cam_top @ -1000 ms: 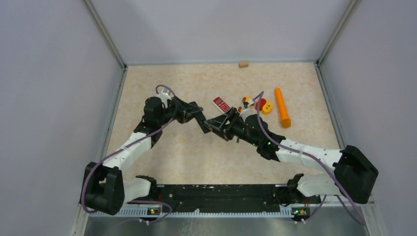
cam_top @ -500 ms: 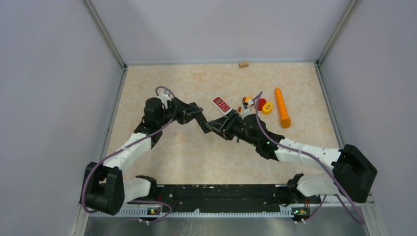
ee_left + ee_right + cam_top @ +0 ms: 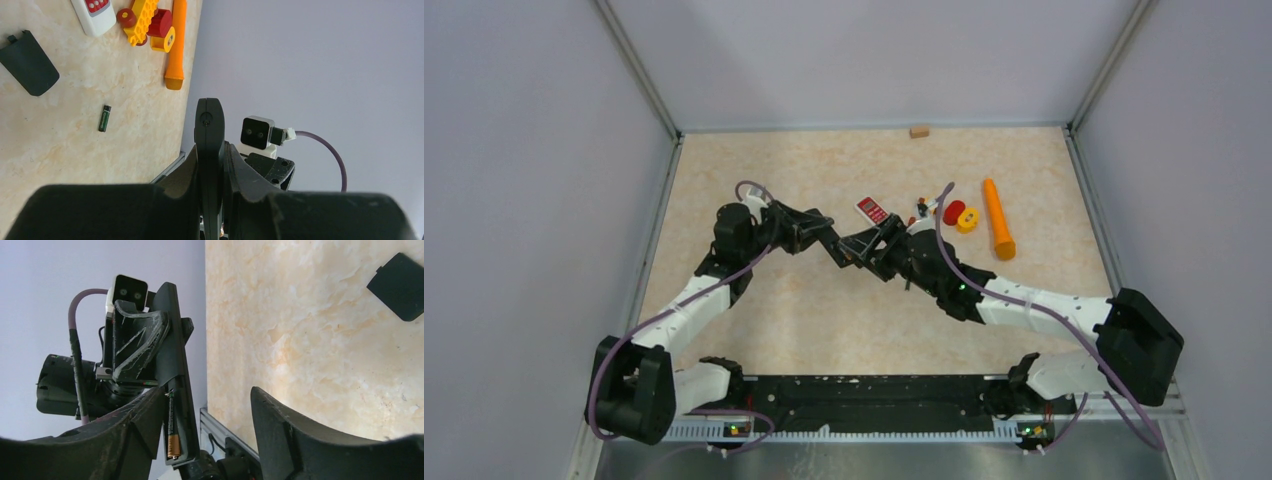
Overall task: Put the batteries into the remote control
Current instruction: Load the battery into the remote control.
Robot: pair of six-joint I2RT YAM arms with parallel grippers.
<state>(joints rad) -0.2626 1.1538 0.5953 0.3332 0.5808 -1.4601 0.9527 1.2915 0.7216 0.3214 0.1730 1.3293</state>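
Black remote (image 3: 180, 390) is sitting clamped in the left gripper (image 3: 210, 175), one battery (image 3: 171, 432) lying in its bay; right gripper (image 3: 207, 407) is hanging open alongside. Second battery (image 3: 104, 118) is lying on the table (image 3: 60, 150). Risk: loose battery sliding out of the tilted remote.

Table (image 3: 824, 320) beige, marbled with paler veins. Remote (image 3: 180, 375) black; battery (image 3: 171, 432) in it dark with a gold end. Loose battery (image 3: 104, 118) dark green. Cover (image 3: 27, 62) black. Cone (image 3: 997, 218) orange. Keypad (image 3: 873, 211) white, red buttons. Blocks (image 3: 145, 20) red and yellow. Walls (image 3: 874, 60) pale lilac-grey.
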